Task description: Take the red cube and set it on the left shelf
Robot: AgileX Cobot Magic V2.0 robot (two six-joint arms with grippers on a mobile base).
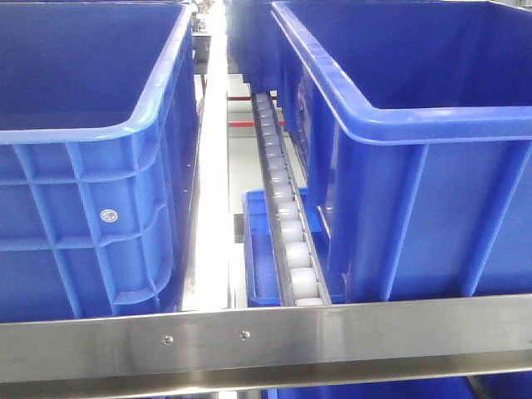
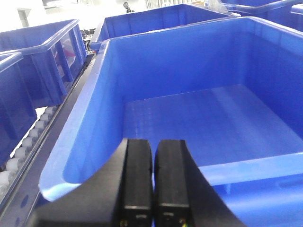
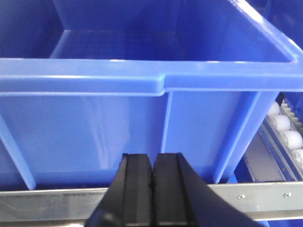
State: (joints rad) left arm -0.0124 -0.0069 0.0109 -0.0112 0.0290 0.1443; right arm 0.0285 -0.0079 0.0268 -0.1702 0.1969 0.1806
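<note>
— Steel comes first: a brushed front rail (image 1: 249, 337) with two small screws runs across the bottom of the front view. It belongs to the shelf (image 1: 212, 208), whose long axis runs away from the camera.

— How can you tell the direction?

— A white roller track (image 1: 287, 224) recedes between two big blue crates, one at left (image 1: 91, 208) and one at right (image 1: 416, 199). A flat blue lid or tray (image 1: 259, 249) sits lower down beside the rollers.

— Any writing?

— Only a small round moulded mark (image 1: 109, 215) on the left-hand crate's wall; too small to read.

— And the fingers?

— Left gripper (image 2: 152, 182): its black fingers (image 2: 137, 179) are pressed together, nothing between them. They hang just over the near rim of an open crate (image 2: 199, 113), pointing into it; rollers (image 2: 28, 142) show at the far left of that view. Right gripper (image 3: 152, 189): its fingers (image 3: 168, 189) are likewise closed and bare, level with the shelf's rail (image 3: 255, 194) and facing a crate's outer wall (image 3: 94, 123).

— The red cube?

— Not visible in any view, and neither crate interior on show holds it. So I cannot place it relative to the fingers.
</note>
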